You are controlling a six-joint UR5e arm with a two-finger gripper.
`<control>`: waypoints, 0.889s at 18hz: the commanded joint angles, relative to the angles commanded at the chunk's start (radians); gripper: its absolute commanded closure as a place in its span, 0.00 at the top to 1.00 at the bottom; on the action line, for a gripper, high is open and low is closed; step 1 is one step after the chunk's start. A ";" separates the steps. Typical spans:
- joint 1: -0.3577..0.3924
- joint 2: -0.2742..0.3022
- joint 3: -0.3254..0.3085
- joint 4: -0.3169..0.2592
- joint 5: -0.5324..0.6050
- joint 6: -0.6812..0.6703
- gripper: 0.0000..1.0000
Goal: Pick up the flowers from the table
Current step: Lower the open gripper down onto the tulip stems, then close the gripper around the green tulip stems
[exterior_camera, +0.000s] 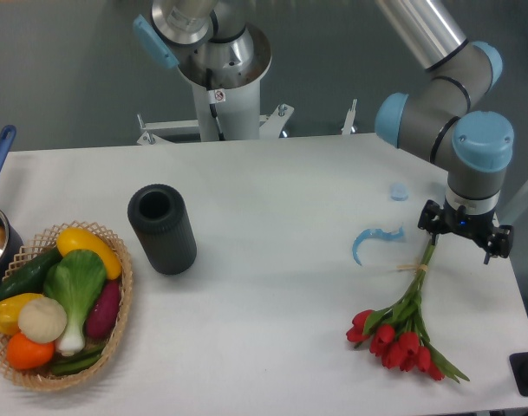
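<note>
Hanging over the stem end of the flowers (406, 322), the gripper (461, 236) has its fingers wide apart.

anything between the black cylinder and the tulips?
Camera view: only bare table between the black cylinder and the flowers; the blue plastic piece sits just above that line.

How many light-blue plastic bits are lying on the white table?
2: a curved light-blue plastic piece left of the tulip stems, and a small light-blue cap-like piece beyond it, farther back on the white table.

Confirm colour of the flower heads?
Red, on green stems; the flowers show clearly in the fixed camera view.
</note>
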 joint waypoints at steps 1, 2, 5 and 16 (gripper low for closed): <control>-0.014 -0.011 -0.002 0.020 0.002 -0.018 1.00; -0.021 -0.017 -0.002 0.032 0.002 -0.020 1.00; -0.038 -0.023 -0.003 0.042 0.005 -0.032 1.00; -0.094 -0.035 -0.086 0.034 0.011 -0.042 1.00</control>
